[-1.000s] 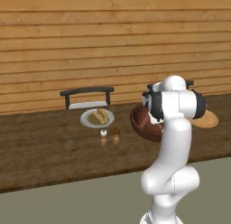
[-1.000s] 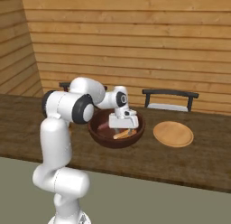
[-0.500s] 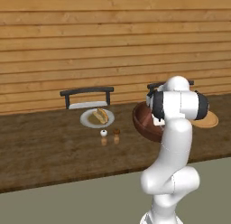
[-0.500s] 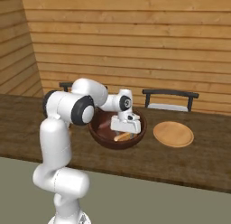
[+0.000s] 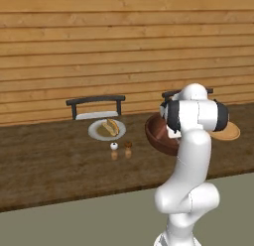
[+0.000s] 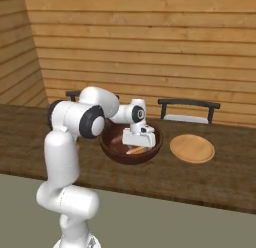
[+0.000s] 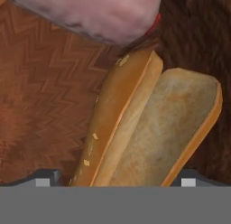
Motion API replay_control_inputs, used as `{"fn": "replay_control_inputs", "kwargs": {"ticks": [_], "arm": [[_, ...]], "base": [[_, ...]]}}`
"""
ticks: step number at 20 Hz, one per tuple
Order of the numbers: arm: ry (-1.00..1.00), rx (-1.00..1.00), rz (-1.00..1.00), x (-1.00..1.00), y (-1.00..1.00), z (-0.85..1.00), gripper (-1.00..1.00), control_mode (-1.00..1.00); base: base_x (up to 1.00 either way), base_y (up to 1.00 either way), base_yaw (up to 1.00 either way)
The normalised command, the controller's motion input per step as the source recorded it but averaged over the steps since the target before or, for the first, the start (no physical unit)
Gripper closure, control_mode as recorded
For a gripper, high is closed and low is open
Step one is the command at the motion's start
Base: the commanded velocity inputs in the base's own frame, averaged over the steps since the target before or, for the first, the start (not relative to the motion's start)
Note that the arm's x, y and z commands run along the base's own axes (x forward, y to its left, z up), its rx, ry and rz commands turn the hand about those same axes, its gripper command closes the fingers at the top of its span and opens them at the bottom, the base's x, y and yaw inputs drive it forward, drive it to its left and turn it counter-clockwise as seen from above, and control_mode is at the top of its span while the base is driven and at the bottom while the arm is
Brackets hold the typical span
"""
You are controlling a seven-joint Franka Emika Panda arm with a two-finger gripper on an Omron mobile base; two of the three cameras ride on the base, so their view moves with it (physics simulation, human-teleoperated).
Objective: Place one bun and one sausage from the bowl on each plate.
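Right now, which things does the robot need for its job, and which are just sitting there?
Needed:
gripper, open, down in the bowl
bun
sausage
grey plate holding food
wooden plate

Just sitting there:
two small shakers
two dark chairs

The room was lit evenly and softly, with no lamp or window to account for it. The plank wall (image 5: 124,46) glowed warm and flat, without glare. Shadows were faint on the dark counter (image 6: 210,182). Both wide views looked coarse and slightly soft, small things smeared. Close in, the bun (image 7: 149,128) was sharp enough, though the sausage (image 7: 90,13) looked blotchy and blurred.
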Motion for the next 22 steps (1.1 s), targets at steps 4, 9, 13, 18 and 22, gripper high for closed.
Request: {"fn": "replay_control_inputs", "kwargs": {"ticks": [4,9,13,18,22], "arm": [[0.01,0.0,0.0,-0.11,-0.1,0.06,1.0,-1.0],[0.0,0.0,0.13,-0.3,-0.06,0.95,1.0,-1.0],[-0.04,0.0,0.24,-0.15,-0.19,0.99,1.0,-1.0],[-0.15,0.13,0.33,-0.23,-0.75,0.74,1.0,-1.0],[-0.23,0.37,0.3,-0.05,-1.0,0.35,1.0,-1.0]], "base": [[0.0,0.0,0.0],[0.0,0.0,0.0],[0.0,0.0,0.0],[0.0,0.0,0.0],[0.0,0.0,0.0]]}}
